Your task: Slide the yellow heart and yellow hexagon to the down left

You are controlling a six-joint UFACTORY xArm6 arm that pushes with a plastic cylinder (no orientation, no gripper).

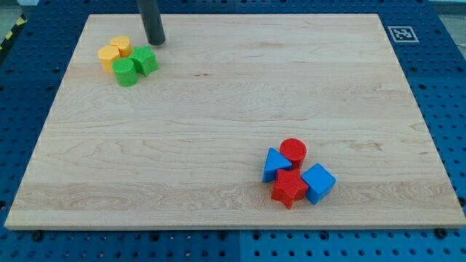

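Note:
Two yellow blocks sit at the board's top left: one looks like a hexagon, the other like a heart, though the shapes are small. Two green blocks touch them: a round one and an angular one. My tip rests on the board just right of the upper yellow block and above the angular green block, a small gap apart from both.
At the lower right is a cluster: a red cylinder, a blue triangle, a red star and a blue cube. The wooden board lies on a blue pegboard. A marker tag is at the top right.

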